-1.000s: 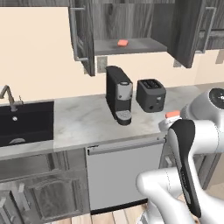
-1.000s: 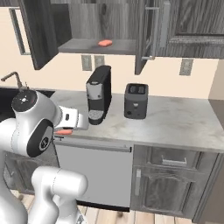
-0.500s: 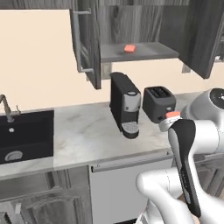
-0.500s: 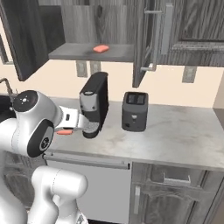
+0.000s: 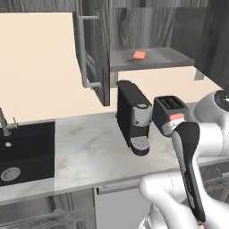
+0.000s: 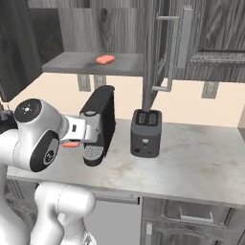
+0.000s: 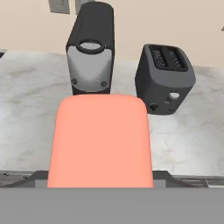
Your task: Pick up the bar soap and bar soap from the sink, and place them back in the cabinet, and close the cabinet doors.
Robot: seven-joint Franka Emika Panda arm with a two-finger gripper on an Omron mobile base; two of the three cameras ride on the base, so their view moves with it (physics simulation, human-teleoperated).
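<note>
Sink (image 5: 27, 152) occupied the 9 o'clock side of the left base view, its black basin showing a silver drain (image 5: 10, 173) and no soap that could be made out. Above the counter (image 5: 94, 152), the cabinet (image 5: 152, 58) stood open, the left cabinet door (image 5: 96, 53) swung outward at 11 o'clock. One bar soap (image 5: 139, 55) already rested on the inner shelf, around the middle of its depth.

Below the shelf stood a coffee machine (image 5: 134, 117) and, just beside it at 3 o'clock, a toaster (image 5: 169, 114).

The end effector (image 6: 72, 144) held the second bar soap (image 7: 100, 142) at counter height, in front of the coffee machine; the hand view showed the block large at 6 o'clock, hiding the fingertips, so the grip width could be judged only as wide on the soap.

Probable faults from this position:

1. Collision on the lift. The held soap sat low and close to the coffee machine; a straight rise could strike the machine's top or the underside of the shelf.
2. Contact with the open doors. The right cabinet door (image 6: 158, 52) hung close to the reach path, and a wide swing of the arm could knock it.
3. Displacement of the shelved soap. A placement aimed at the same spot could push the first block off the edge.
4. Slip. The smooth block might shift if the grip was shallow.
</note>
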